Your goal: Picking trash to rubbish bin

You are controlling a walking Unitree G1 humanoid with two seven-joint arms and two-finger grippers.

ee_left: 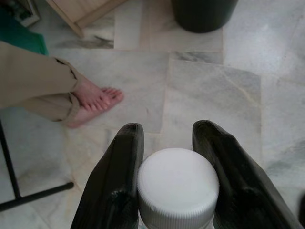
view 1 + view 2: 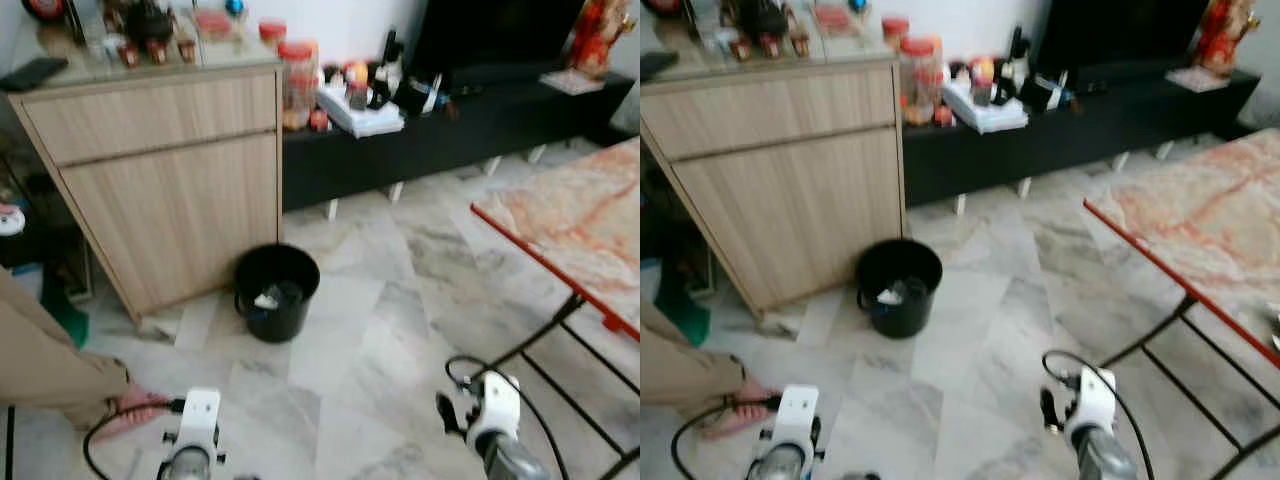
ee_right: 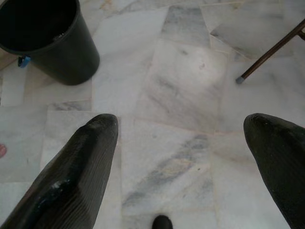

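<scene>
The left gripper (image 1: 177, 157) has its two black fingers pressed against either side of a white ribbed plastic screw cap (image 1: 177, 187), apparently the top of a bottle whose body lies below the frame edge; the pinch just under the cap would keep the bottle hanging upright while it is carried. This piece of trash sits low in front of the robot, well short of the round black plastic rubbish bin (image 2: 276, 291), which stands on the grey-veined marble tile floor (image 2: 370, 330) just beside the corner of the light wooden sideboard (image 2: 170, 190). The bin is open-topped, and something pale and crumpled, perhaps paper, already lies inside; what else it holds is too dark to tell. The right gripper (image 3: 183, 157) is spread wide and empty, pointing down at bare tiles with the bin ahead of it, probably held clear so the left arm can work. A person's bare foot (image 1: 93, 102) and tan trouser leg (image 1: 33, 76) rest on the floor near the left arm. The red-edged marble-topped table (image 2: 570, 220) stands to the robot's right, well apart from the bin
</scene>
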